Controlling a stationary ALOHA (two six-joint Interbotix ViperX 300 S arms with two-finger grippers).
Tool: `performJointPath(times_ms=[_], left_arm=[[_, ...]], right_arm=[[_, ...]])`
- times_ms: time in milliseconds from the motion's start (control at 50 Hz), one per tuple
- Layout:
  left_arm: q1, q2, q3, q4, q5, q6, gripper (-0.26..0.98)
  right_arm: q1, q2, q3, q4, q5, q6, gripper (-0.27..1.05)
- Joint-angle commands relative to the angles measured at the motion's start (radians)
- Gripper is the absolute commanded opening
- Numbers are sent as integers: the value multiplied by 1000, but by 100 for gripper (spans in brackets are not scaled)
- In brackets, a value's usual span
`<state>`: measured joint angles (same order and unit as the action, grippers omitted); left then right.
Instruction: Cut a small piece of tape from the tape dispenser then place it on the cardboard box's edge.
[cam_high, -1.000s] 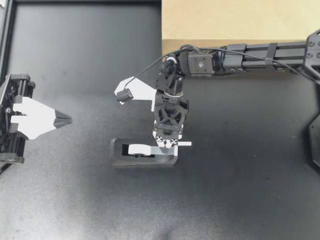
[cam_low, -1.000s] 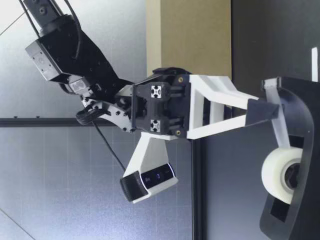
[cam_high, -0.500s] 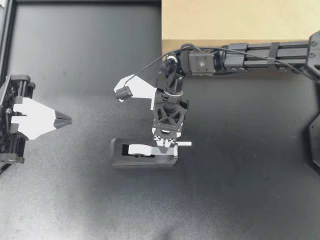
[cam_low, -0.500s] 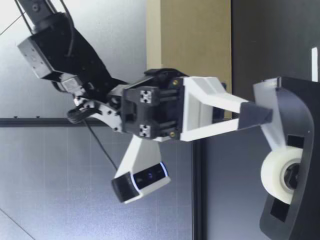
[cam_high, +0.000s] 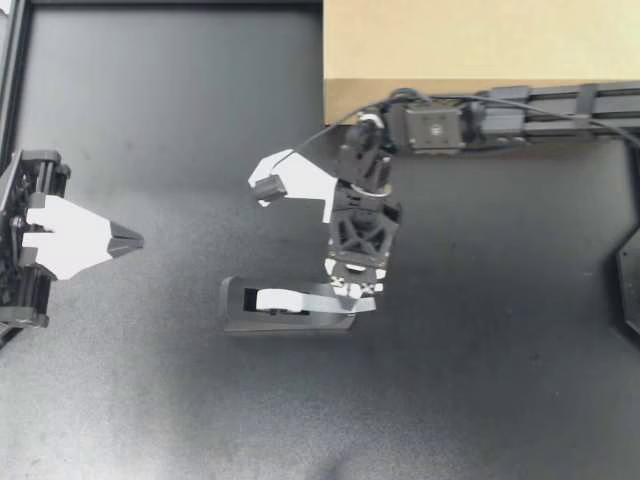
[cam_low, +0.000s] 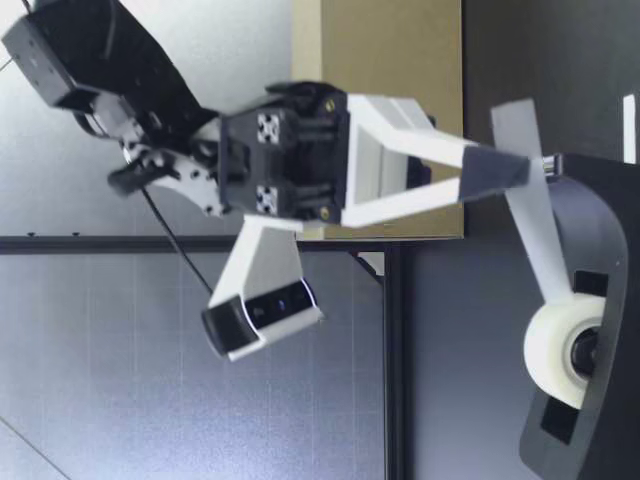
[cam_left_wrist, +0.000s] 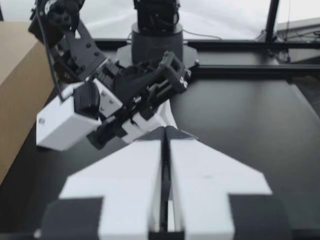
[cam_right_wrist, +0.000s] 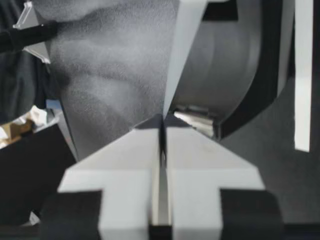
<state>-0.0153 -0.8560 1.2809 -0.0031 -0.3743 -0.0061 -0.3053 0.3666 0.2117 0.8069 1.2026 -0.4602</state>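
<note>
Your right gripper is clamped on the tape strip, stretched up from the dispenser; your left gripper is pressed together.

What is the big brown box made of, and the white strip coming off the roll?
The cardboard box looks like cardboard: flat tan, matte, no shine. The tape strip seems to be thin plastic film, pale and smooth, stretched taut from the tape roll to my right gripper, whose fingers pinch it. Whether it is see-through I cannot tell.

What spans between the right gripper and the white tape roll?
A pale tape strip, pinched by the right gripper, runs to the roll; low view.
</note>
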Motion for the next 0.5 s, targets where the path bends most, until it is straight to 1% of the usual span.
performJointPath(times_ms=[0, 260, 480], left_arm=[[-2, 5, -14, 0, -9, 0, -10], [-2, 5, -12, 0, -9, 0, -10], [-2, 5, -12, 0, -9, -2, -10]], right_arm=[[-17, -64, 18, 3, -11, -2, -7], [-21, -80, 75, 2, -28, -6, -7], [-34, -91, 100, 2, -51, -6, -7]])
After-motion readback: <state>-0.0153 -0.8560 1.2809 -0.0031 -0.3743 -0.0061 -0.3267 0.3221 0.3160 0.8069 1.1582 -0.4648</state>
